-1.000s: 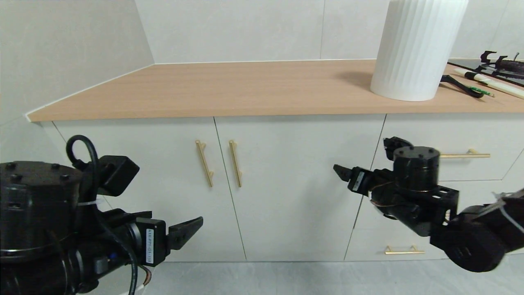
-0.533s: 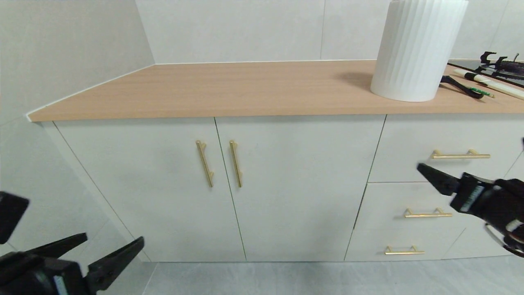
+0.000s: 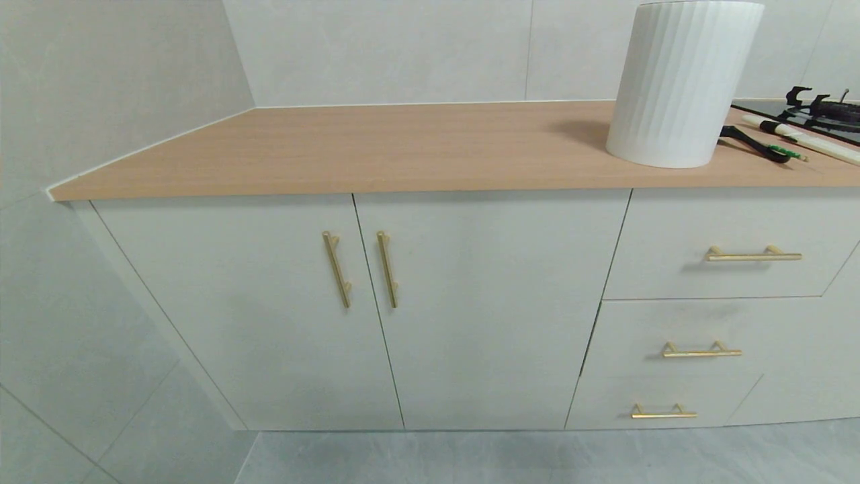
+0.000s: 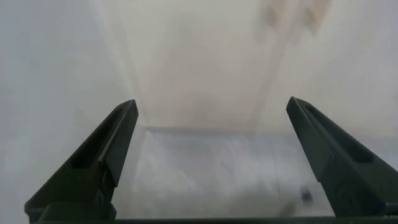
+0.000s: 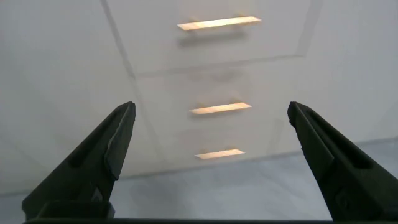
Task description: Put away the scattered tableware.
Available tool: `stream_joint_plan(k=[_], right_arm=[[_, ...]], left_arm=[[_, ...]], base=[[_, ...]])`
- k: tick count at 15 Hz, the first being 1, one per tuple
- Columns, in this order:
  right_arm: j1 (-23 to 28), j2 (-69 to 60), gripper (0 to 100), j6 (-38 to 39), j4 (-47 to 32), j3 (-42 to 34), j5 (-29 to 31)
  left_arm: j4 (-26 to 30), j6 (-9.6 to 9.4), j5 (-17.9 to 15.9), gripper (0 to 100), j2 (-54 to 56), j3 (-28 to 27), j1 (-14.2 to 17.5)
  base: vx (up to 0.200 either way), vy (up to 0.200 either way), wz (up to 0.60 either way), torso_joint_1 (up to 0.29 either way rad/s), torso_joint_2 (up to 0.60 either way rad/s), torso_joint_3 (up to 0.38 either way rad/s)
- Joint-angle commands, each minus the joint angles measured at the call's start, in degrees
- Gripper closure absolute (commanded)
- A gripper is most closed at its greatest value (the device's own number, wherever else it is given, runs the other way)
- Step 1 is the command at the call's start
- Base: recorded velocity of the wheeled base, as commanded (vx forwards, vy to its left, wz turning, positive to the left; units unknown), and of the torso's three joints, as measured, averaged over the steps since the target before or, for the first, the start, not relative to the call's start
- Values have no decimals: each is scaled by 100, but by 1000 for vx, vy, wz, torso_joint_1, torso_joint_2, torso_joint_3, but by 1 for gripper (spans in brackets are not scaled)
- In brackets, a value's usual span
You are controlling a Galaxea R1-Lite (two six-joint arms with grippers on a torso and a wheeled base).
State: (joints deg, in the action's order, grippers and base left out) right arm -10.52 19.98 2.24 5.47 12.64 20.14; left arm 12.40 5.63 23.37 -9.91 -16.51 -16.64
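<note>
Wood-toned countertop (image 3: 376, 144) is running along the tiled wall. A tall white ribbed container (image 3: 682, 81) is standing upright on its right part. Just beside the container, toward the dark hob (image 3: 830, 115), a black-handled utensil (image 3: 752, 142) and a long pale utensil (image 3: 809, 139) are lying flat, near each other.

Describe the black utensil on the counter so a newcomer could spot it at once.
Find the wooden counter above the cabinets and follow it to the tall white ribbed container near its right end. Just right of that container's base, the black utensil lies flat on the wood. It is dark all over and nearest the container, unlike the pale stick beyond it.
</note>
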Motion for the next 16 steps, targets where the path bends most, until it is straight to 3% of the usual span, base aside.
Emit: stream_joint_plan(k=[1, 4, 6, 7, 9, 10, 12, 13, 14, 15, 16], right_arm=[[911, -1646, 0, -576, -644, -201, -36], [1087, -1989, 0, -778, -495, -798, 95], [1087, -1989, 0, -743, -266, -1247, 113], [1087, -1989, 0, -690, -187, -1264, 69], [1087, -1989, 0, -655, -196, -1264, -98], [1087, -1989, 0, -664, -196, -1264, -405], [1070, -1989, 0, -646, -196, -1264, -1240], [1070, -1989, 0, -637, -231, -1255, -1548], [1070, -1954, 0, -629, -539, -1264, -2269], [1026, -1901, 0, -593, -574, -1255, -2251], [1017, -1893, 0, -514, -574, -1255, -2251]], left_arm=[[17, 61, 98, 0, 446, 33, 557], [-53, -62, 133, 0, 446, 341, 1040], [-308, -150, 98, 0, 771, 763, 1620], [-343, -528, 45, 0, 991, 1088, 1708], [-686, -563, 142, 0, 991, 1308, 1699], [-1231, -634, -69, 0, 991, 1563, 1708], [-1416, -651, -1045, 0, 991, 1642, 1699], [-1433, -625, -1247, 0, 991, 1651, 1708], [-1380, -440, -1757, 0, 991, 1651, 1699], [-1266, -493, -1994, 0, 991, 1651, 1699], [-1275, -510, -1994, 0, 991, 1651, 1699]], base=[[0, 0, 0, 0, 0, 0], [0, 0, 0, 0, 0, 0], [0, 0, 0, 0, 0, 0], [0, 0, 0, 0, 0, 0], [0, 0, 0, 0, 0, 0], [0, 0, 0, 0, 0, 0], [0, 0, 0, 0, 0, 0], [0, 0, 0, 0, 0, 0], [0, 0, 0, 0, 0, 0], [0, 0, 0, 0, 0, 0], [0, 0, 0, 0, 0, 0]])
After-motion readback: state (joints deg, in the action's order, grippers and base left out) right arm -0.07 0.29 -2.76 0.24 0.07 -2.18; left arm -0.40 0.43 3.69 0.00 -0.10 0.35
